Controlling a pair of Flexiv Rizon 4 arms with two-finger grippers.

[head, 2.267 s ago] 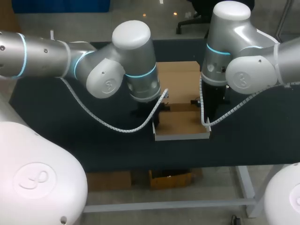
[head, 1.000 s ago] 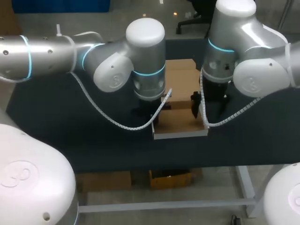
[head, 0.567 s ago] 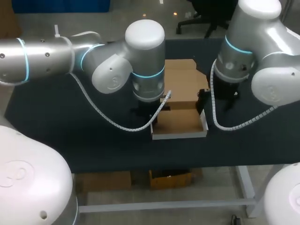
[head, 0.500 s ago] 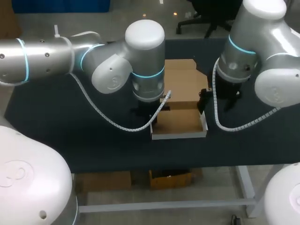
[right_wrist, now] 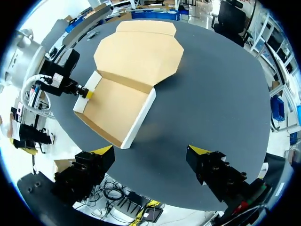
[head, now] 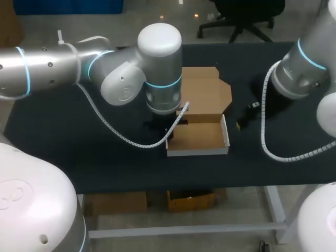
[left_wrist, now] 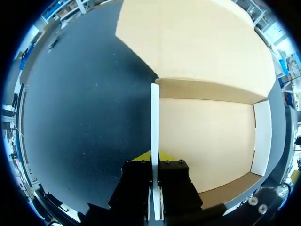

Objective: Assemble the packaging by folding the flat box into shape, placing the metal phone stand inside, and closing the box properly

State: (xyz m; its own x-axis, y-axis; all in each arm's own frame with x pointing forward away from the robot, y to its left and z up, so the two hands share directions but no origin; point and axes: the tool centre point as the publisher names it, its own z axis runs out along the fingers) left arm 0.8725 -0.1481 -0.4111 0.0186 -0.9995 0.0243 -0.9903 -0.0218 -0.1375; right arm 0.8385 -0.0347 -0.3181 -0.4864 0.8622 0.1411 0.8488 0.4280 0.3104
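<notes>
Mid-fold: the left end effector (left_wrist: pixel 154 157) pinched the box (head: pixel 198 137) by its side wall (left_wrist: pixel 154 117); the right end effector (right_wrist: pixel 151 151) hung spread beside the box. Securing the walls seemed next.

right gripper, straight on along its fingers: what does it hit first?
Probably the bare table: the right gripper, open, points down at it just beside the box's white side wall. Depth is unclear; it might clip that wall.

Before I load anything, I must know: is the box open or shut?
Open: the lid lies spread flat behind the tray, and the tray is empty.
</notes>
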